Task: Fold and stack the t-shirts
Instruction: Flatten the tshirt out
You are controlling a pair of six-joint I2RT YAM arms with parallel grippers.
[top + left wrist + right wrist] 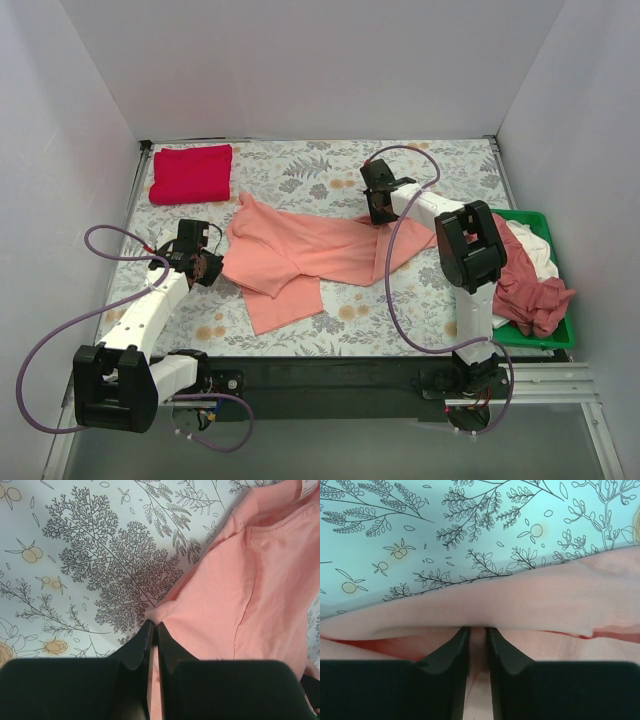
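Salmon-pink t-shirt [300, 255], near green tray [545, 343]: light, limp cotton, best held by edges; left gripper [154, 627] pinches one, right gripper [477, 630] narrow round a fold.

— The salmon-pink shirt [300, 255]?
— Soft matt cotton, creased. The red shirt [191, 173] looks the same.
— The table cover [300, 170]?
— Smooth, matt, flower-printed. The green tray [521, 214] is smooth plastic.

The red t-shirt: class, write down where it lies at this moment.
In the top view, the red t-shirt lies folded in the far left corner of the table, just left of the spread salmon-pink t-shirt.
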